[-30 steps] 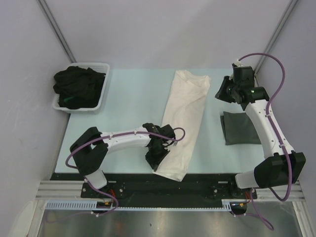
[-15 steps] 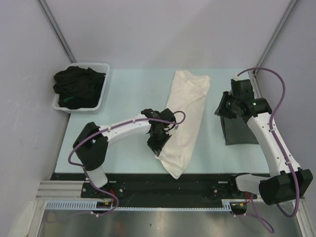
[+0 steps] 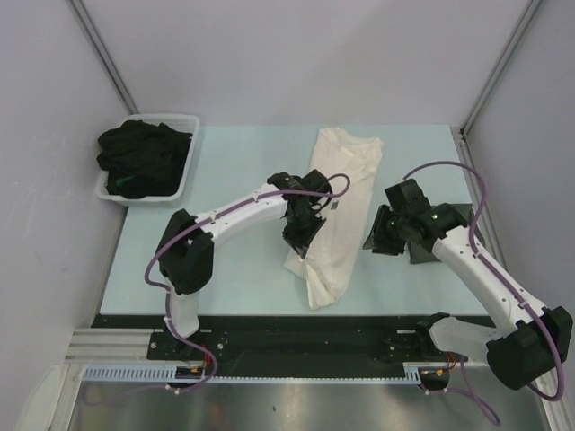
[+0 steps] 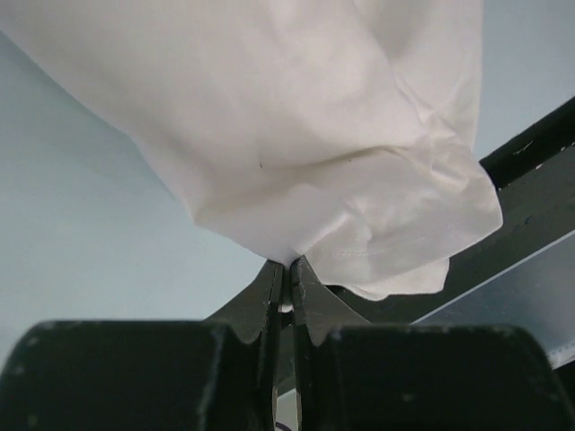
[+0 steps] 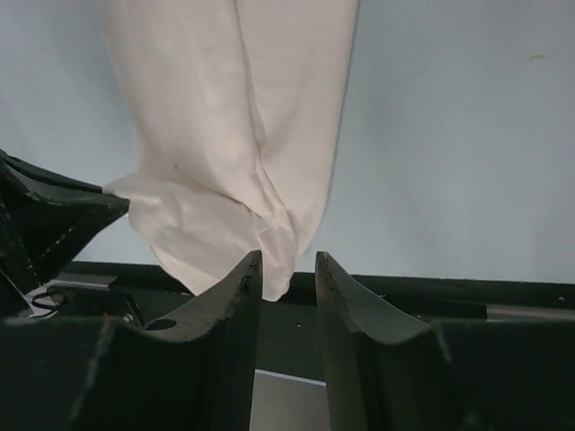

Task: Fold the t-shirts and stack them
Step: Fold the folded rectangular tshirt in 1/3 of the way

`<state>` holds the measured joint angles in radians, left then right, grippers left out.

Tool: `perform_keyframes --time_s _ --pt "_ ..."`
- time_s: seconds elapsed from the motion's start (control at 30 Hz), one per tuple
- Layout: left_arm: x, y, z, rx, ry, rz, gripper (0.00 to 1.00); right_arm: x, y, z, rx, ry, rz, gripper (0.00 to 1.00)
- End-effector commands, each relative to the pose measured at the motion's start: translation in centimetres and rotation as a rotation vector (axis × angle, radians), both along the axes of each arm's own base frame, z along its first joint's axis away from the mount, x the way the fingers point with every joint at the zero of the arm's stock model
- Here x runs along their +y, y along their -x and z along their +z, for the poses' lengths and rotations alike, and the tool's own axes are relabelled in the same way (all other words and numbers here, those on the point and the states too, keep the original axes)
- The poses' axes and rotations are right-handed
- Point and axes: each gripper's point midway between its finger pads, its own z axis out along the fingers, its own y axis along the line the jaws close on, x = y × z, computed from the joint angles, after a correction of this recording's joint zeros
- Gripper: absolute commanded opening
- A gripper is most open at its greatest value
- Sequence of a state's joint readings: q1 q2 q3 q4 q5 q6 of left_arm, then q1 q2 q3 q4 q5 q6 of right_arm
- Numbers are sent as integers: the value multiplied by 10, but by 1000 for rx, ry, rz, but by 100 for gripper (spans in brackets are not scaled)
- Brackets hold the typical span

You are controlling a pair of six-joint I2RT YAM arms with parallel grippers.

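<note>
While our left pincer [image 4: 287, 268] pinches the bunched left edge of the cream t-shirt [image 3: 346, 180], we see its far end flat on the tabletop [image 3: 243, 171]; our right pincer [image 5: 287, 262] hovers just right of it, jaws apart, apparently holding nothing

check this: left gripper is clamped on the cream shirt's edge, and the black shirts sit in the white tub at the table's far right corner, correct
Not quite. The white tub holding the black shirts sits at the far left corner of the table, not the right; the top external view shows it. The rest holds: the left gripper is clamped on the edge of the cream shirt.
</note>
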<state>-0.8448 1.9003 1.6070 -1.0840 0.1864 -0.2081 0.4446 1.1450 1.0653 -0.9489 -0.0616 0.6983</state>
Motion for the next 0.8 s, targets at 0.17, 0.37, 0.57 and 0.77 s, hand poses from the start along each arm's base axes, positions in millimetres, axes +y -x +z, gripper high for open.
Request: perform_keyframes --time_s 0.17,0.37,0.57,0.77 --pt "5 -51 15 -42 46 60 9 13 10 -8 48 -76 -116 38" --pt "13 -74 19 -48 81 107 9 36 9 -15 35 -90 -59 41" --pt "-6 -97 14 -40 128 116 9 36 2 -2 -26 -107 -61 45" --pt "-34 -131 12 -87 186 127 10 25 1 18 -54 -74 -63 47"
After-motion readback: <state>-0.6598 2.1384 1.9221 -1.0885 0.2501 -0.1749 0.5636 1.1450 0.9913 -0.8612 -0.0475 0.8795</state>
